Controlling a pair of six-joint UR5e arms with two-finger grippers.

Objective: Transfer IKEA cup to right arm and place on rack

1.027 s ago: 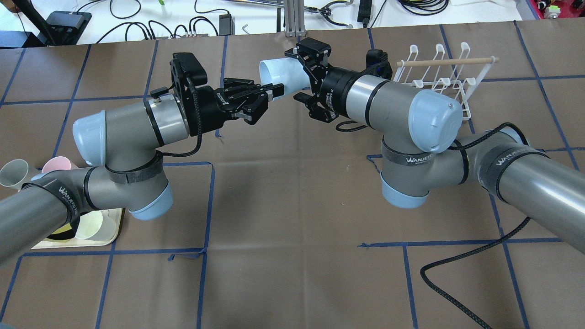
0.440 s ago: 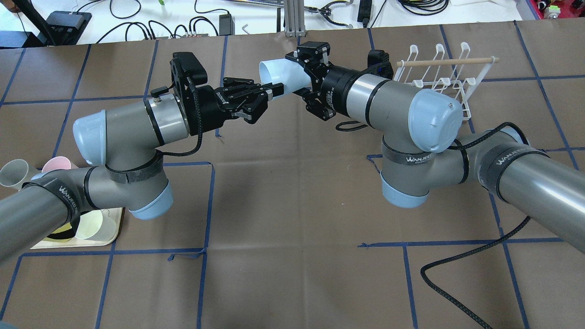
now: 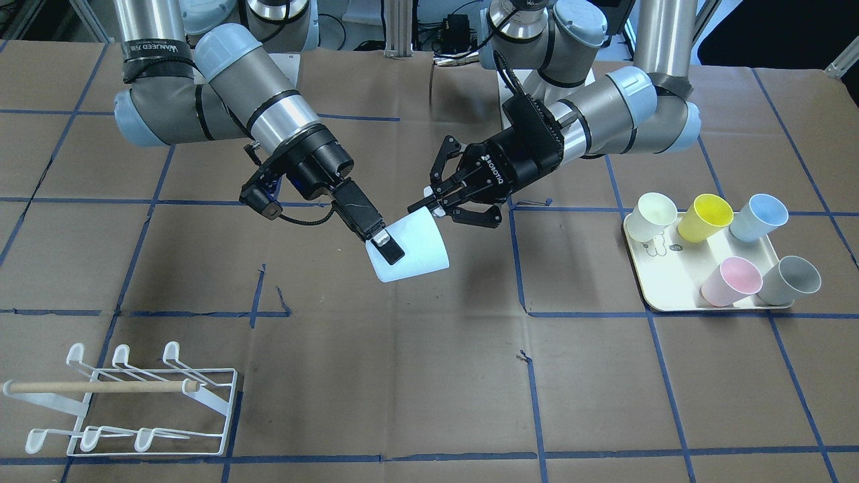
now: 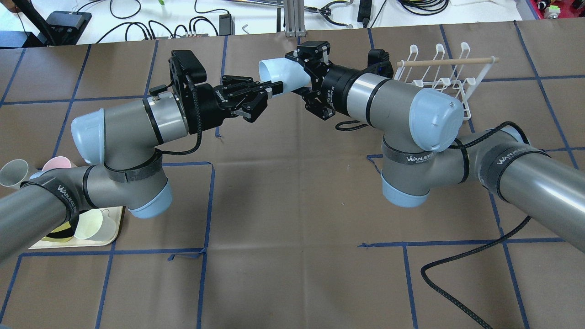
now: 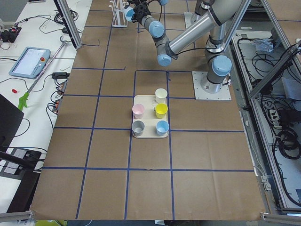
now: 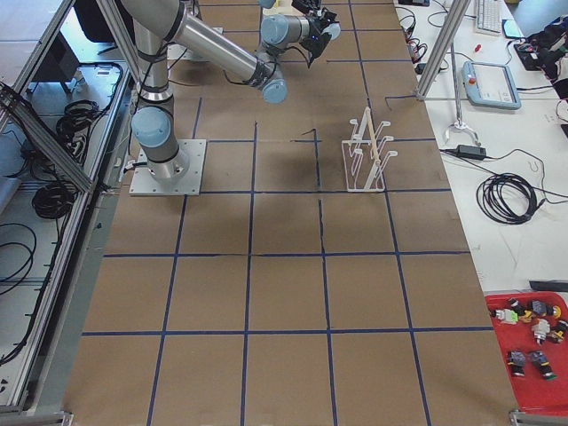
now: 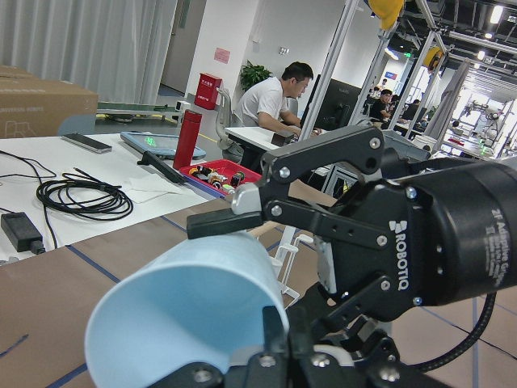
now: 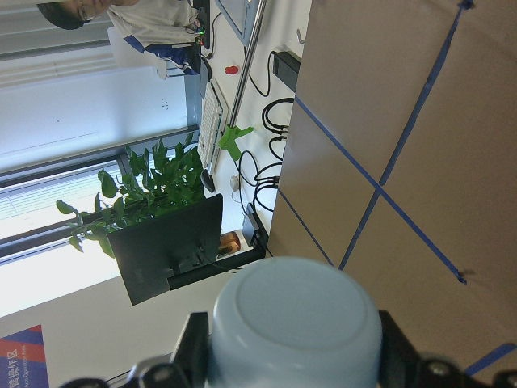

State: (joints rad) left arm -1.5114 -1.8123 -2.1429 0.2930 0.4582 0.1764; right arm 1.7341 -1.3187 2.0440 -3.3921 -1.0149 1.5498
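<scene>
A pale blue cup [image 3: 416, 251] hangs on its side in mid-air between the two grippers, above the table's middle. My right gripper [image 3: 396, 258], with long narrow fingers, is shut on the cup's base end; the cup's base shows at the bottom middle of the right wrist view [image 8: 295, 323]. My left ROBOTIQ gripper [image 3: 433, 209] is at the cup's open rim, with its fingers slightly apart on either side of the wall. In the left wrist view one finger [image 7: 230, 222] lies over the cup [image 7: 178, 315] and one is inside it. The white wire rack [image 3: 134, 402] stands empty at the table's right end.
A cream tray [image 3: 671, 295] on my left side holds several cups in white, yellow, blue, pink and grey. A black cable [image 4: 457, 269] trails over the table under my right arm. Cables and tools lie on the white bench [image 4: 137, 18] beyond the far edge.
My right gripper's fingers closed in onto the cup's base end. After that my left gripper's fingers spread slightly at the rim. The cup has hardly moved.
</scene>
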